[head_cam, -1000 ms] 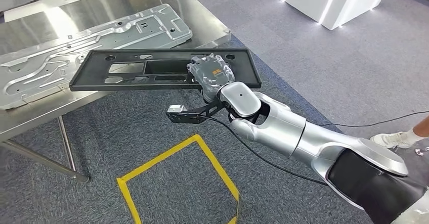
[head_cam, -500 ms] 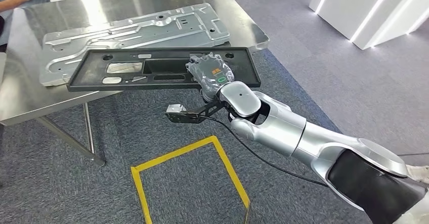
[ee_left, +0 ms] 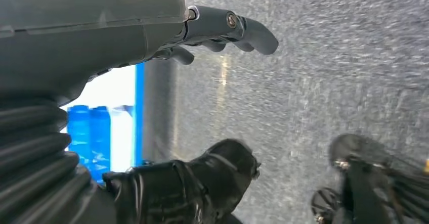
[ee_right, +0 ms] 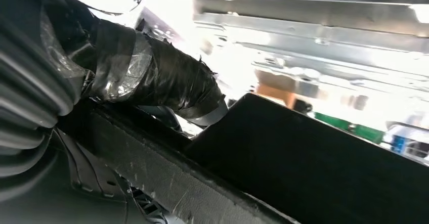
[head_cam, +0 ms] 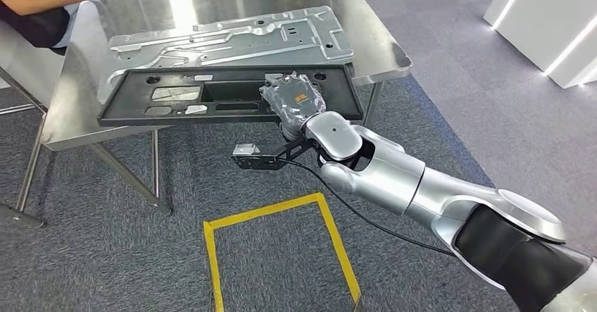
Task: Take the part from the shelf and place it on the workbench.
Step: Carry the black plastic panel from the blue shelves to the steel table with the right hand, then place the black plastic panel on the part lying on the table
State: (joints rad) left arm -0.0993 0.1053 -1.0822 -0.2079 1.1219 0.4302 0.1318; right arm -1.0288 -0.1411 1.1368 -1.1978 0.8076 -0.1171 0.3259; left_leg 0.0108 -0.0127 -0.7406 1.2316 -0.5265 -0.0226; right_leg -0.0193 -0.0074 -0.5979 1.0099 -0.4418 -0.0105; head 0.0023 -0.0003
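At the far left of the steel workbench [head_cam: 77, 125] a seated person [head_cam: 35, 9] in a dark top leans in at its far corner. On the workbench lies a stamped silver metal panel [head_cam: 232, 41], spread over most of the surface (its ribs and holes catch the light). On the grey carpet [head_cam: 105, 256] in front of the workbench runs a yellow tape outline [head_cam: 281, 210], and past the workbench's right end stands a white illuminated block [head_cam: 549, 30].

The right arm [head_cam: 422, 192] reaches up from the lower right, wrist bent toward the workbench, a small camera bracket [head_cam: 250, 157] jutting below it. The right hand [head_cam: 294, 101], wrapped in black tape and plastic film, grips the near long edge of the black plastic frame part [head_cam: 211, 97], right of its middle; the right wrist view shows the thumb [ee_right: 152, 77] clamped over that rim. The part hangs level over the workbench's front edge, just in front of the metal panel.

The left hand [ee_left: 167, 47] hangs over the carpet, fingers [ee_left: 243, 29] loosely apart, holding nothing.
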